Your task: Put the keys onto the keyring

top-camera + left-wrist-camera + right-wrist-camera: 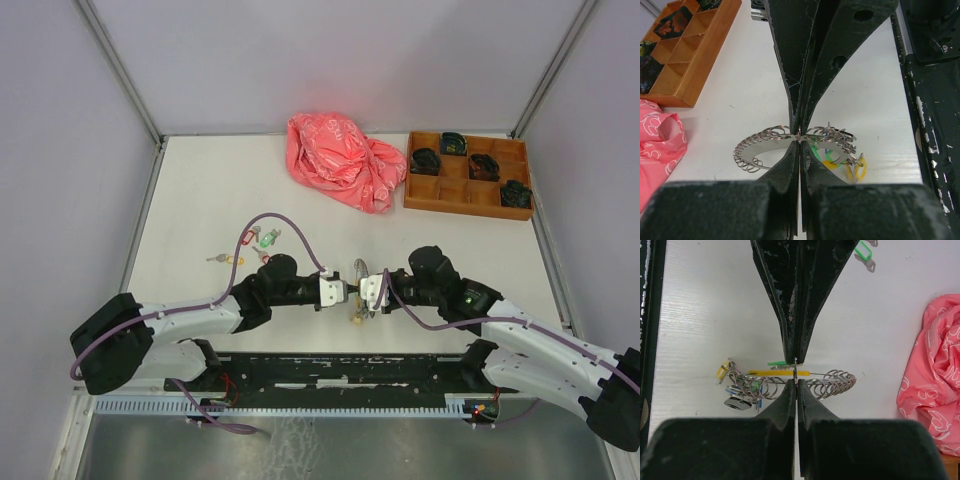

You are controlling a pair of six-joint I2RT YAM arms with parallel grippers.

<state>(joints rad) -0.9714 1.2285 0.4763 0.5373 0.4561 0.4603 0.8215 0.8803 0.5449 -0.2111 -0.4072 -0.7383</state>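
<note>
Left end effector clamping keyring, keys nearby

White table — keys, pink bag, wooden tray

I see the keyring, a loop of silvery coils with a yellow band, pinched between my left fingers and my right fingers and held roughly level. Keys with yellow, green and blue tags bunch on it just beside both fingertips. Loose keys lie well away from the fingers.
</note>
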